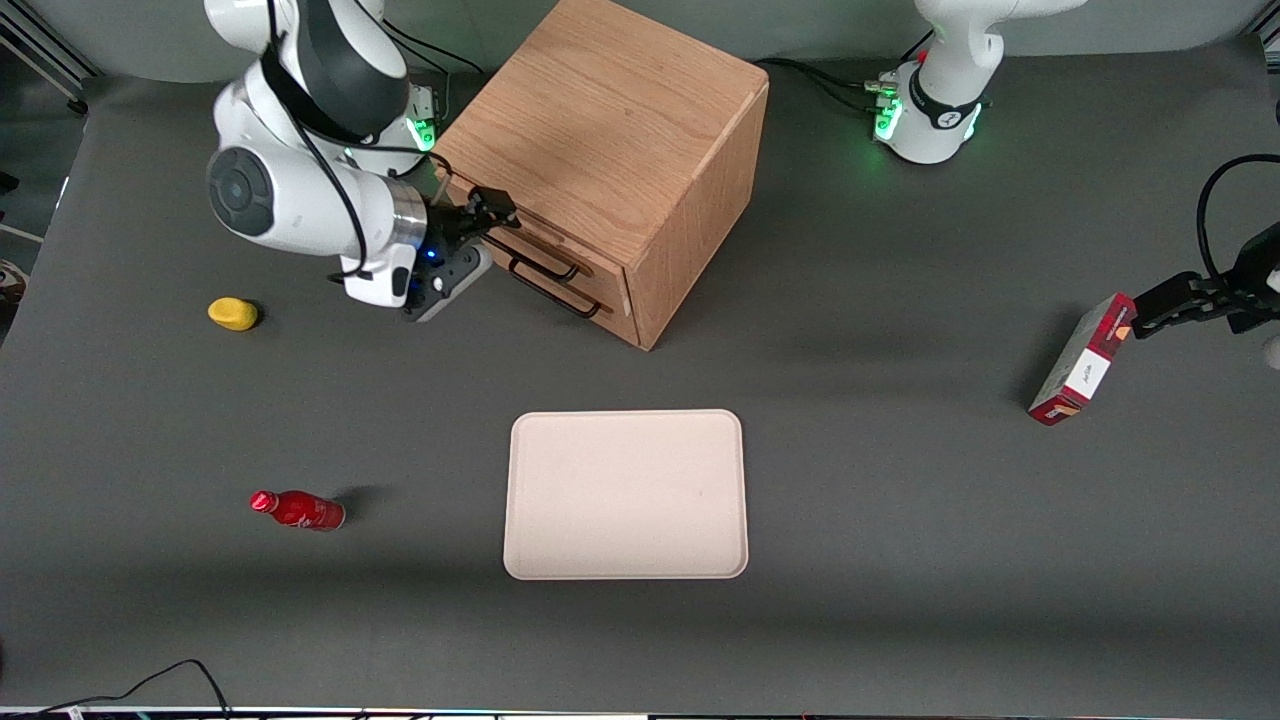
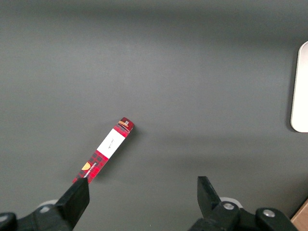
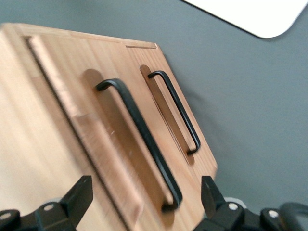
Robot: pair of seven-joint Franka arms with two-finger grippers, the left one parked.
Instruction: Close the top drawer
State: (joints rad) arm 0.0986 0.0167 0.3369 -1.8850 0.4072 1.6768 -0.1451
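The oak cabinet [image 1: 600, 150] stands at the back of the table with its drawer fronts turned toward the working arm's end. The top drawer [image 3: 91, 144] sticks out a little, and the edge of its front panel shows. Its black bar handle [image 3: 142, 139] [image 1: 535, 255] runs above the bottom drawer's handle [image 3: 175, 110] [image 1: 558, 295]. My gripper [image 1: 492, 213] [image 3: 144, 188] is right in front of the top drawer, open, with its fingers [image 3: 81, 188] standing either side of one end of the handle. Nothing is held.
A cream tray [image 1: 626, 494] [image 3: 255, 14] lies nearer the front camera than the cabinet. A yellow object [image 1: 233, 313] and a red bottle [image 1: 298, 510] lie toward the working arm's end. A red box [image 1: 1083, 360] [image 2: 103, 150] stands toward the parked arm's end.
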